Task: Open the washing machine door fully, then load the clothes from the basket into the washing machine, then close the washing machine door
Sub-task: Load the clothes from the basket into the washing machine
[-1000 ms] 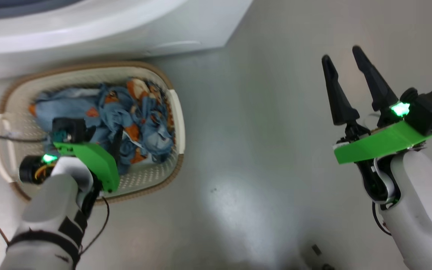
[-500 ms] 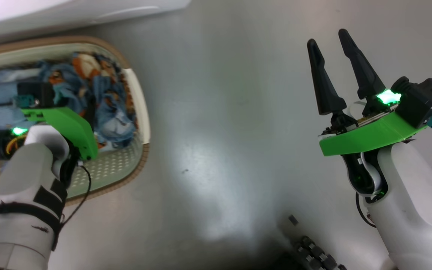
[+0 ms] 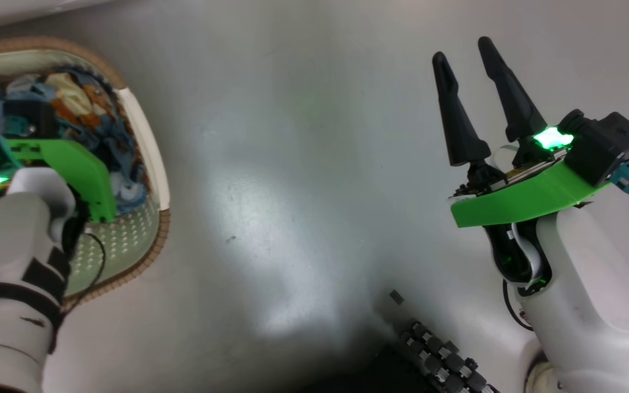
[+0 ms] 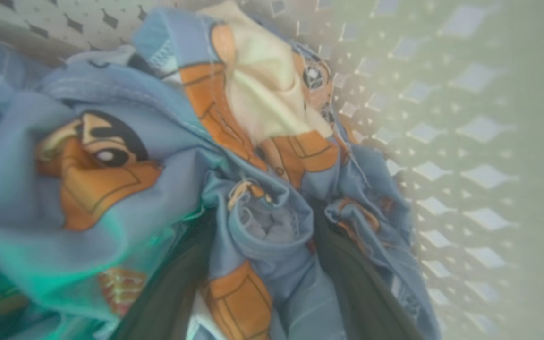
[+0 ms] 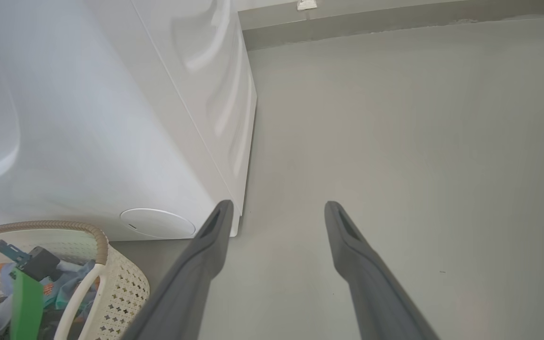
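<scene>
The cream basket [image 3: 149,143] with its brown rim stands on the floor at the left of the head view, and it also shows in the right wrist view [image 5: 125,288]. The light blue clothes [image 3: 101,117] with orange figures lie bundled in it. My left arm's green wrist mount [image 3: 71,164] hangs over the bundle. My left gripper [image 4: 262,264] is open and pushed down into the clothes [image 4: 111,165], with a fold of fabric between its dark fingers [image 4: 173,293]. My right gripper [image 3: 462,50] is open and empty above bare floor. The washing machine [image 5: 88,141] stands behind the basket. Its door is out of view.
Grey floor [image 3: 292,191] stretches between the basket and my right arm. A dark roller of my base [image 3: 445,360] shows at the bottom. A round cover [image 5: 157,223] sits low on the machine's front, and a wall skirting [image 5: 395,23] runs far off.
The whole head picture has shifted, so the basket and machine now sit further left and up. My left gripper has moved down into the clothes. Both grippers remain open.
</scene>
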You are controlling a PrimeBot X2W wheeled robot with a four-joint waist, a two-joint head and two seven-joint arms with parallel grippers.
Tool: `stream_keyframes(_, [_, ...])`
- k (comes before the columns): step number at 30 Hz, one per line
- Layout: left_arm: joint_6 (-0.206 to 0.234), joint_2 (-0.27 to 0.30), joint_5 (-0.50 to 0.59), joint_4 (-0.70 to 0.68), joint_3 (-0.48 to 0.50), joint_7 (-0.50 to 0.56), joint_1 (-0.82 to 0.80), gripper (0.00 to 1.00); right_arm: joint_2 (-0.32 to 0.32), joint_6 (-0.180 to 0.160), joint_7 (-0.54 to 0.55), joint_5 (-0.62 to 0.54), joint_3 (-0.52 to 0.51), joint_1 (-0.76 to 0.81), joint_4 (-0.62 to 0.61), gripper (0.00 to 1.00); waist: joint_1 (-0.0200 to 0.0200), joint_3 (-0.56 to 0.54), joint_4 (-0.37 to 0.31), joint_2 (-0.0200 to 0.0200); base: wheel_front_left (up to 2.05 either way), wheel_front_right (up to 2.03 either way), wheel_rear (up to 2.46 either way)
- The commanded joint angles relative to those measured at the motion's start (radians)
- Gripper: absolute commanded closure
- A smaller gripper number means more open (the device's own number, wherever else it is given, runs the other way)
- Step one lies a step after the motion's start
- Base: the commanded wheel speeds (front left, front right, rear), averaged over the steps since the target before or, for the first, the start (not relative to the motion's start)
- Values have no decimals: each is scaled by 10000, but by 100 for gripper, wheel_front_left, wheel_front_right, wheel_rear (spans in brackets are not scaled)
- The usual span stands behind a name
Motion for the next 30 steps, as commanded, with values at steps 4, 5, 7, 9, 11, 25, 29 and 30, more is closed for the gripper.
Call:
stream_keyframes(4, [169,464,89,-21,22,185,-27,45,98,44,-80,-89,210,232,-206,0,0,124,-206,0,0,0,0])
stream_keyframes(5, [179,529,108,-17,-22,196,-63,100,121,44,-80,-89,210,230,-199,0,0,118,-236,0,0,0,0])
stream_keyframes(7, [152,541,59,-14,-10,142,-59,100,134,44,-80,-98,182,242,-172,0,0,79,-232,0,0,0,0])
stream_keyframes(9, [134,521,5,-12,7,34,-19,100,150,44,-80,-111,147,250,-131,0,0,-16,-194,0,0,0,0])
stream_keyframes(11, [78,468,-54,-10,19,-157,49,100,164,44,-80,-112,139,244,-109,0,0,-154,-133,0,0,0,0])
stream_keyframes(25, [-333,-264,-738,-46,152,-1913,1236,100,-19,44,-80,28,9,475,150,0,0,-2075,517,0,0,0,0])
stream_keyframes(29, [-368,-412,-966,-187,129,-2314,1616,100,-132,44,-80,75,-14,644,293,0,0,-2687,755,0,0,0,0])
stream_keyframes(30, [-371,-458,-1046,-274,112,-2410,1731,100,-156,44,-80,86,-8,684,325,0,0,-2852,807,0,0,0,0])
